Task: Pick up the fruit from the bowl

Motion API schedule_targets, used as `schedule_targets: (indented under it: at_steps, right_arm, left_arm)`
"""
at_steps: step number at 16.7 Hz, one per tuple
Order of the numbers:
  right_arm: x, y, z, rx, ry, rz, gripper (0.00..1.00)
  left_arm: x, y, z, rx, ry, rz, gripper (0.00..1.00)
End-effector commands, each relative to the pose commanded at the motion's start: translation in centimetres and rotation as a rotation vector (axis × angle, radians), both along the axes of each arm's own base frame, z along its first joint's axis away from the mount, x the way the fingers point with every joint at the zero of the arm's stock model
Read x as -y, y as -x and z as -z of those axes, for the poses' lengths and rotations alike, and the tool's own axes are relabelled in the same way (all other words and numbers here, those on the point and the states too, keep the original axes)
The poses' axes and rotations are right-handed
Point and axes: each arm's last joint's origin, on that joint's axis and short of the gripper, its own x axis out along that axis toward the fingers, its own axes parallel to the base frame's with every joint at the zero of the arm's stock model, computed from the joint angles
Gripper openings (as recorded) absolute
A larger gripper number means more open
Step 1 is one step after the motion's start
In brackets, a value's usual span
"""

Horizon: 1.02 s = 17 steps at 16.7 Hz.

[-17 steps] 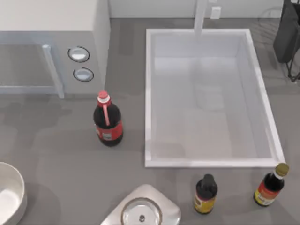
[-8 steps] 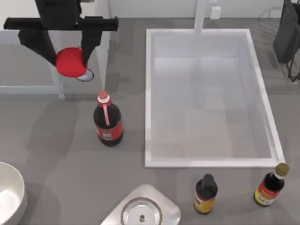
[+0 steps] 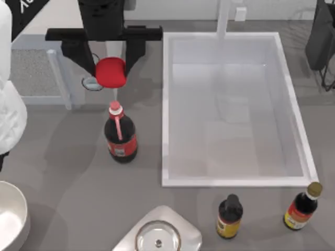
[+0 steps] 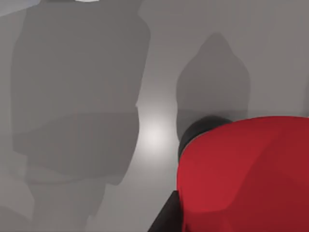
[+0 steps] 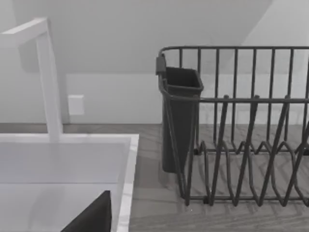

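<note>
My left gripper (image 3: 110,70) hangs high above the counter at the back left, shut on the red fruit (image 3: 110,72), with a black finger on each side of it. The fruit (image 4: 246,174) looms large and glossy in the left wrist view, with grey counter far beneath it. The white bowl (image 3: 23,206) sits at the front left corner, cut by the frame edge, and the visible part of its inside is bare. The fruit is held far from the bowl, just behind the cola bottle (image 3: 120,137). My right arm is parked at the back right, facing the dish rack (image 5: 241,125).
A white sink (image 3: 165,104) with a faucet (image 3: 224,18) takes up the centre right. A silver lidded pot (image 3: 158,236) and two small sauce bottles (image 3: 229,216) (image 3: 302,206) stand along the front. A white appliance with round knobs (image 3: 93,82) is at the back left.
The left gripper came into view holding the fruit and has since carried it to the right, toward the sink's left rim. The bowl, bottles and pot have stayed put.
</note>
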Motion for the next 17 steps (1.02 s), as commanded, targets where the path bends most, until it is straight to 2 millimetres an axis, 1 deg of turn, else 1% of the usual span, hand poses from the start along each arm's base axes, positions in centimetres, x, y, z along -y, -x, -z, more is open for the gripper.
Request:
schedule_targets:
  at_steps: [4, 7, 12, 17]
  right_arm:
    - [0.0, 0.0, 0.0, 0.000, 0.000, 0.000, 1.00]
    - [0.0, 0.0, 0.0, 0.000, 0.000, 0.000, 1.00]
    - [0.0, 0.0, 0.0, 0.000, 0.000, 0.000, 1.00]
    - [0.0, 0.0, 0.0, 0.000, 0.000, 0.000, 1.00]
  left_arm:
    - [0.0, -0.1, 0.4, 0.000, -0.001, 0.000, 0.00]
    - [0.4, -0.4, 1.7, 0.016, 0.000, 0.004, 0.00]
    - [0.9, -0.9, 5.2, 0.044, 0.005, 0.005, 0.00]
    - [0.6, -0.9, 8.9, 0.044, 0.008, -0.001, 0.00]
